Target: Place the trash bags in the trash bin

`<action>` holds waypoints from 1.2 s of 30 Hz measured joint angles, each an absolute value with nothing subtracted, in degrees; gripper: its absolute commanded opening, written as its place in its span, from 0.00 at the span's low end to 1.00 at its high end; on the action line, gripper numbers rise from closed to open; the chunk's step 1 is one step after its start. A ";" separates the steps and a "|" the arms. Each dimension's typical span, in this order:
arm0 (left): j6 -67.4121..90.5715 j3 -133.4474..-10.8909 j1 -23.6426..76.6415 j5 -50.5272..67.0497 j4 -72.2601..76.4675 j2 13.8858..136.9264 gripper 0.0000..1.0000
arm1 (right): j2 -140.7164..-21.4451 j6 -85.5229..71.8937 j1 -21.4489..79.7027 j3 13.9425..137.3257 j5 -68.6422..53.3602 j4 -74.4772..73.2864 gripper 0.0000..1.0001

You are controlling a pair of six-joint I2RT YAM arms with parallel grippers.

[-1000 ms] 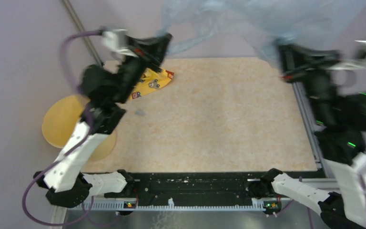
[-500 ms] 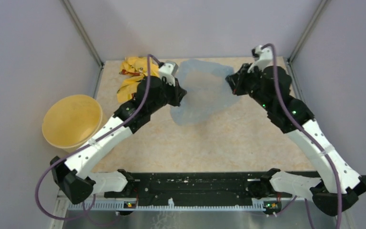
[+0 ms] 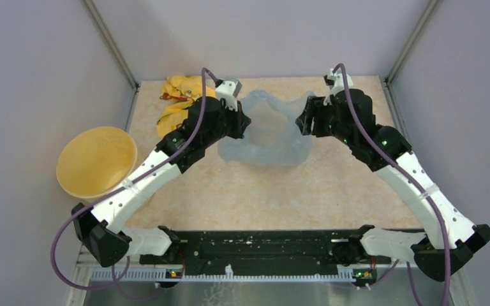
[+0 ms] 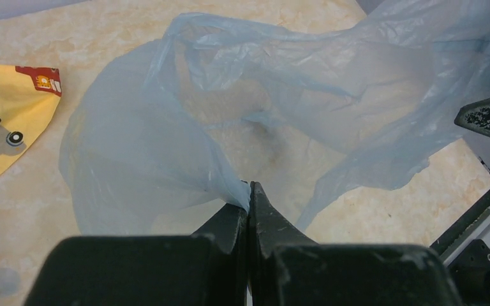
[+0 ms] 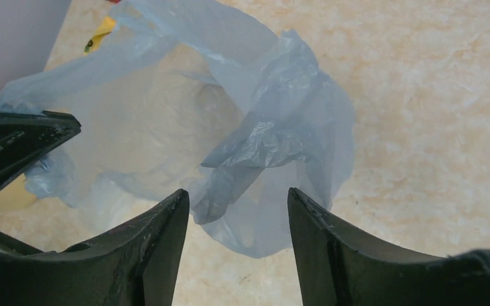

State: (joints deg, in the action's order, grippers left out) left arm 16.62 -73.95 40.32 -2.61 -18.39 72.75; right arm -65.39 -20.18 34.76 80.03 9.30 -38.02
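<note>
Showing best from overhead, the trash bin [image 3: 92, 159] stands beside the table [image 3: 281, 191].

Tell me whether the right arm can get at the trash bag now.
Probably yes: the right gripper is open, a crumpled fold of the trash bag lies just ahead of its jaws, nothing between.

Thin crinkly plastic film for the trash bag [image 4: 134, 140], see-through pale blue-grey, slight sheen on the folds. Smooth matt yellow plastic for the trash bin [image 3: 96, 159]. Soft printed cloth [image 4: 13, 105], matt. Mottled beige table top [image 5: 434, 95], stone-look, kinda dull finish.
</note>
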 measured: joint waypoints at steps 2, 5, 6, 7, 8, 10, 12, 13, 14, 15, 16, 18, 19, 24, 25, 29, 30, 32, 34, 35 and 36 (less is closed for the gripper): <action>16.69 -74.06 40.32 -2.48 -18.39 72.75 0.00 | -65.36 -21.21 34.76 80.60 9.67 -40.42 0.64; 16.95 -74.06 40.32 -2.15 -18.48 72.75 0.00 | -65.19 -23.40 34.76 80.97 10.09 -42.59 0.67; 17.08 -74.06 40.32 -2.07 -18.48 72.75 0.00 | -65.01 -24.32 34.76 81.01 10.04 -43.20 0.67; 17.23 -74.06 40.32 -1.89 -18.48 72.75 0.00 | -64.84 -25.10 34.76 81.01 10.00 -43.51 0.67; 17.39 -74.06 40.32 -1.72 -18.48 72.75 0.00 | -64.58 -26.11 34.76 80.99 9.87 -43.70 0.67; 17.76 -74.06 40.32 -1.30 -18.48 72.73 0.00 | -63.86 -28.12 34.76 80.93 9.23 -43.68 0.67; 18.02 -74.06 40.32 -1.08 -18.48 72.73 0.00 | -62.85 -30.09 34.76 80.20 8.80 -42.87 0.67; 18.13 -74.06 40.32 -0.89 -18.48 72.71 0.00 | -62.54 -30.96 34.76 79.92 8.78 -42.72 0.67; 18.17 -74.06 40.32 -0.67 -18.48 72.62 0.00 | -62.19 -32.53 34.76 79.35 8.80 -42.15 0.67; 18.33 -74.06 40.32 -0.40 -18.48 72.55 0.00 | -62.19 -32.53 34.76 79.35 8.80 -42.15 0.67; 18.39 -74.06 40.32 -0.08 -18.48 72.47 0.00 | -62.17 -33.67 34.76 78.78 8.82 -41.25 0.66; 18.55 -74.00 40.32 0.40 -18.46 72.18 0.00 | -62.26 -35.31 34.76 77.95 8.78 -39.62 0.64; 18.61 -73.93 40.32 0.60 -18.46 72.01 0.00 | -62.33 -36.38 34.76 77.52 8.80 -38.65 0.62; 19.11 -73.28 40.32 0.62 -18.46 70.81 0.00 | -63.48 -40.03 34.76 77.23 8.91 -34.17 0.55; 19.18 -73.25 40.32 0.62 -18.48 70.63 0.00 | -63.94 -40.71 34.76 77.23 8.97 -33.19 0.54; 19.38 -72.75 40.32 0.58 -18.48 69.60 0.00 | -65.98 -42.17 34.76 77.23 10.15 -31.09 0.53; 19.40 -72.60 40.32 0.47 -18.48 69.30 0.00 | -66.63 -42.24 34.76 77.23 10.90 -31.00 0.52; 19.40 -72.31 40.32 -0.14 -18.52 68.64 0.00 | -67.68 -42.13 34.76 77.23 12.51 -31.09 0.45; 19.42 -71.94 40.32 -1.23 -18.52 67.90 0.01 | -68.29 -41.58 34.76 77.25 14.06 -31.14 0.30; 19.42 -71.77 40.32 -1.74 -18.55 67.57 0.03 | -68.45 -41.08 34.74 77.36 14.83 -31.29 0.20; 19.46 -71.55 40.34 -2.68 -18.68 67.18 0.05 | -68.51 -40.42 34.74 77.56 15.49 -31.44 0.11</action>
